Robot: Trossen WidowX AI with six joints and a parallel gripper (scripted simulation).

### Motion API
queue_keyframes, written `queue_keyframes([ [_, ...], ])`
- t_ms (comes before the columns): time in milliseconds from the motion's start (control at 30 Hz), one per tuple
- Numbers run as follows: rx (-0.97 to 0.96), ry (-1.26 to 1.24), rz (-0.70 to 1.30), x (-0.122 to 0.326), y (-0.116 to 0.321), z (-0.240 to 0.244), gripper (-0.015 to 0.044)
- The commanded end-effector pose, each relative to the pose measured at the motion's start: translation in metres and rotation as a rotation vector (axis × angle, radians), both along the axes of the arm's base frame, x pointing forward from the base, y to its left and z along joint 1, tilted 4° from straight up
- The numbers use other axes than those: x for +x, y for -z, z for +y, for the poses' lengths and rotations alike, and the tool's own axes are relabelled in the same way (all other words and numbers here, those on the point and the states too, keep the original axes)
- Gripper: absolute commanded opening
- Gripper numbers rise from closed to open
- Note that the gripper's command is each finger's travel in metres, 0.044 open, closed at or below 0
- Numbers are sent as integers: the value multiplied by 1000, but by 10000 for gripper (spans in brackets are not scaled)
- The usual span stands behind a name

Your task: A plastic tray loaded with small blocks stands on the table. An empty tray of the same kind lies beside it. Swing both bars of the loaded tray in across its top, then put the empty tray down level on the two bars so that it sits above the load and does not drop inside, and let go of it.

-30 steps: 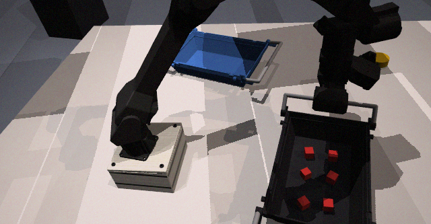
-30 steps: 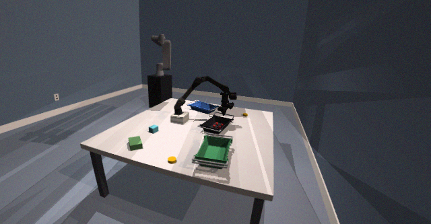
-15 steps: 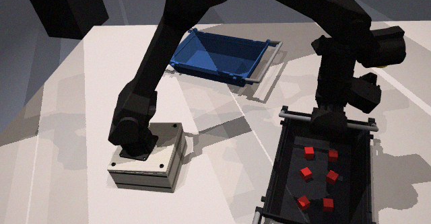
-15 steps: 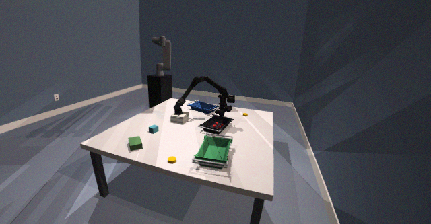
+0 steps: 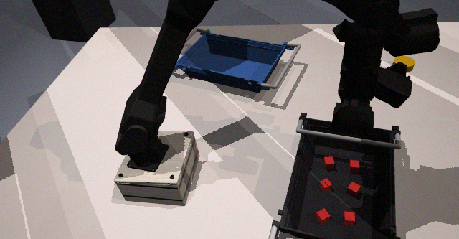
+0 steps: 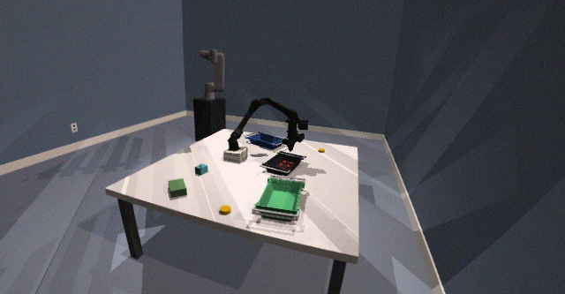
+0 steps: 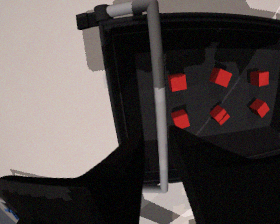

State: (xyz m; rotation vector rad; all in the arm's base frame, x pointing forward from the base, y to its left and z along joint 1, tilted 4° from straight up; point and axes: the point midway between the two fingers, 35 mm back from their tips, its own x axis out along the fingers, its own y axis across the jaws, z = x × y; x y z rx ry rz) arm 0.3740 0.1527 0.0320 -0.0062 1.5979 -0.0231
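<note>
The black tray (image 5: 297, 181) (image 6: 272, 163) (image 7: 113, 65) holds several red blocks (image 5: 354, 189) (image 7: 221, 77). Its far bar (image 5: 341, 138) (image 7: 159, 107) stands inward of the end rim, over the tray's inside. Its near bar (image 5: 274, 231) is swung out past the near end, partly cut off. My gripper (image 5: 353, 127) (image 6: 290, 147) (image 7: 156, 132) is pointed down at the far end, its fingers a little apart. In the wrist view the far bar runs through the gap between them, not clamped. A blue tray (image 5: 222, 80) (image 6: 265, 140) and a green tray (image 6: 281, 197) stand empty.
Yellow discs (image 5: 404, 63) (image 6: 225, 209) lie behind the black tray and near the table's front edge. A teal block (image 6: 201, 169) and a green block (image 6: 177, 188) lie on the left. The arm stands on a pale box (image 5: 154, 189).
</note>
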Motion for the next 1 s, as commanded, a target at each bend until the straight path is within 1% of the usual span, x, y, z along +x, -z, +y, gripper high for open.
queue_keyframes([
  [0, -4, 1, 8, -1, 4, -1, 88],
  [800, -4, 1, 8, -1, 4, -1, 88],
  [867, -3, 1, 8, 0, -2, 0, 88],
  [967, -4, 0, 9, 2, -27, 1, 88],
])
